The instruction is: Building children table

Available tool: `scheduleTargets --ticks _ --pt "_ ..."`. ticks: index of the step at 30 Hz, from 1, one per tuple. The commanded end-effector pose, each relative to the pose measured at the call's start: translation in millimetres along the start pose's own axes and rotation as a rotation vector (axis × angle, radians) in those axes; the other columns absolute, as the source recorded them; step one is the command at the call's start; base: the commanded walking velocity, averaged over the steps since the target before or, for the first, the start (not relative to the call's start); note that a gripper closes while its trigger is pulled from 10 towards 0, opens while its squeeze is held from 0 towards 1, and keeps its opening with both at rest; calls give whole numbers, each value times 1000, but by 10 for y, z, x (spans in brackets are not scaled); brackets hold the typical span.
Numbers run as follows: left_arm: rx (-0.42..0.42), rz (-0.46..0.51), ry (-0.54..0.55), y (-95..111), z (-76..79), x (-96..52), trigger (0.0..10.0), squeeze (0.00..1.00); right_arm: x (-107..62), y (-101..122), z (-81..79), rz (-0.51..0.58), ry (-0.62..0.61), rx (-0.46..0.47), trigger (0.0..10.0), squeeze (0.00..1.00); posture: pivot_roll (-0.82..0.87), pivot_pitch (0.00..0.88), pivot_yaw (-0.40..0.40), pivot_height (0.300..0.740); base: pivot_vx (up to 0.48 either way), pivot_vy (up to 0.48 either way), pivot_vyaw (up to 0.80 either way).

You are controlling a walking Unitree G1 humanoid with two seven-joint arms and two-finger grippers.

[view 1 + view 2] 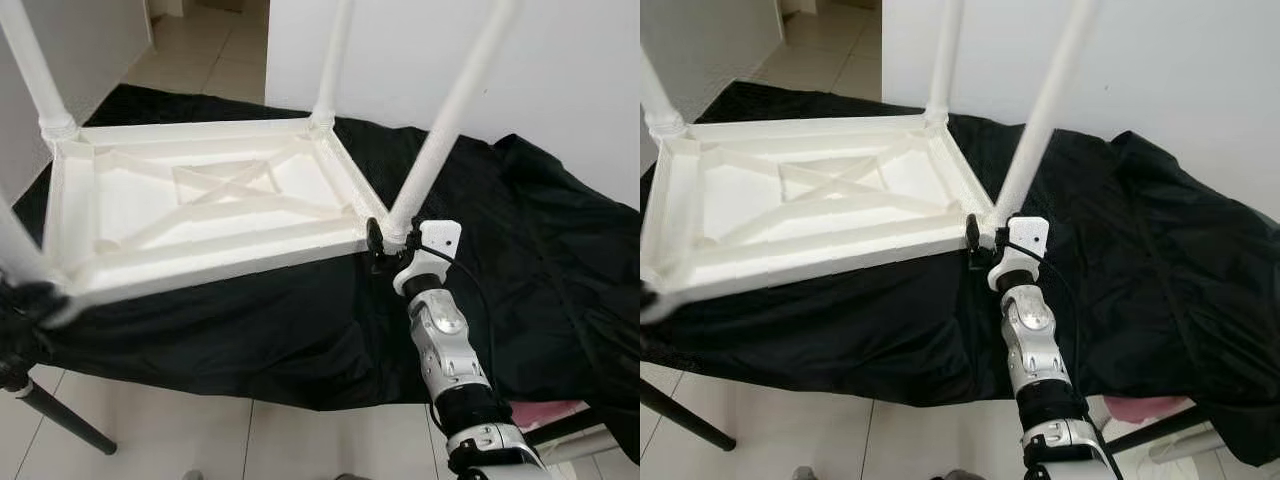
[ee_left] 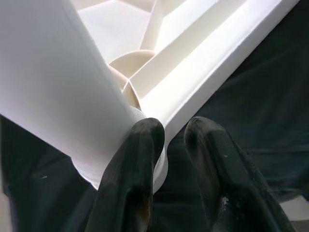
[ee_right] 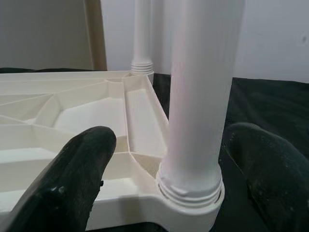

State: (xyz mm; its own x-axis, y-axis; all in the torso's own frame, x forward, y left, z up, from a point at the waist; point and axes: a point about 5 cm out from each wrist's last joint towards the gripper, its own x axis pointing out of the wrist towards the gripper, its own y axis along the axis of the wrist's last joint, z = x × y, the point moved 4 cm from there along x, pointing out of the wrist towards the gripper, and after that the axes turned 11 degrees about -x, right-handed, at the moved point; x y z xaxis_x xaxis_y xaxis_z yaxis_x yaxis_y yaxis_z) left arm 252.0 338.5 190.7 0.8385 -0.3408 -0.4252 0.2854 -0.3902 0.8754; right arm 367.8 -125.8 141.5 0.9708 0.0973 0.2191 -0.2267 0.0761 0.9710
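The white plastic children's table (image 1: 200, 200) lies upside down on a black cloth (image 1: 520, 260) over the worktop, and all four legs appear to stand in their corner sockets, so assembly looks nearly finished; perhaps only tightening and turning it upright remain. The right gripper (image 3: 169, 193), arm stretched forward, has its jaws wide around the base of the near right leg (image 1: 440, 130). The left gripper (image 2: 174, 159) sits at the near left leg (image 2: 53, 87), jaws narrow, one finger touching its collar.
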Motion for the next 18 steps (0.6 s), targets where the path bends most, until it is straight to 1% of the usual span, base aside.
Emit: scheduleTargets --ticks 1,2,3,4,6,8,10,12,14,15,16,18 --pt "3 1 277 -41 -306 10 10000 0 -3 -18 24 -2 -12 9 10000 0 114 20 -114 740 0 0 0" --pt "3 1 277 -41 -306 10 10000 0 -3 -18 24 -2 -12 9 10000 0 114 20 -114 740 0 0 0" --pt "8 12 353 -5 -448 12 10000 0 -15 -22 31 -2 -15 8 10000 0 108 18 -111 740 0 0 0" --pt "8 12 353 -5 -448 12 10000 0 -15 -22 31 -2 -15 8 10000 0 108 18 -111 740 0 0 0" --pt "22 25 397 38 -540 18 10000 0 -25 -26 42 -2 -18 6 10000 0 97 15 -109 740 0 0 0" --pt "20 29 403 49 -560 22 10000 0 -27 -26 46 -2 -19 5 10000 0 95 14 -108 740 0 0 0" --pt "14 31 393 49 -566 33 10000 0 -30 -27 50 -2 -19 4 10000 0 93 13 -108 740 0 0 0" --pt "22 21 348 33 -534 52 10000 0 -31 -27 60 -1 -21 1 10000 0 88 10 -107 740 0 0 0" --pt "22 21 348 33 -534 52 10000 0 -31 -27 60 -1 -21 1 10000 0 88 10 -107 740 0 0 0" --pt "43 -40 277 -65 -482 41 10000 0 -30 -26 74 0 -24 -2 10000 0 88 4 -106 740 0 0 0" --pt "43 -40 277 -65 -482 41 10000 0 -30 -26 74 0 -24 -2 10000 0 88 4 -106 740 0 0 0" --pt "34 -128 210 -213 -423 0 10000 0 -18 -19 55 2 -14 3 10000 0 91 0 -109 740 0 0 0"
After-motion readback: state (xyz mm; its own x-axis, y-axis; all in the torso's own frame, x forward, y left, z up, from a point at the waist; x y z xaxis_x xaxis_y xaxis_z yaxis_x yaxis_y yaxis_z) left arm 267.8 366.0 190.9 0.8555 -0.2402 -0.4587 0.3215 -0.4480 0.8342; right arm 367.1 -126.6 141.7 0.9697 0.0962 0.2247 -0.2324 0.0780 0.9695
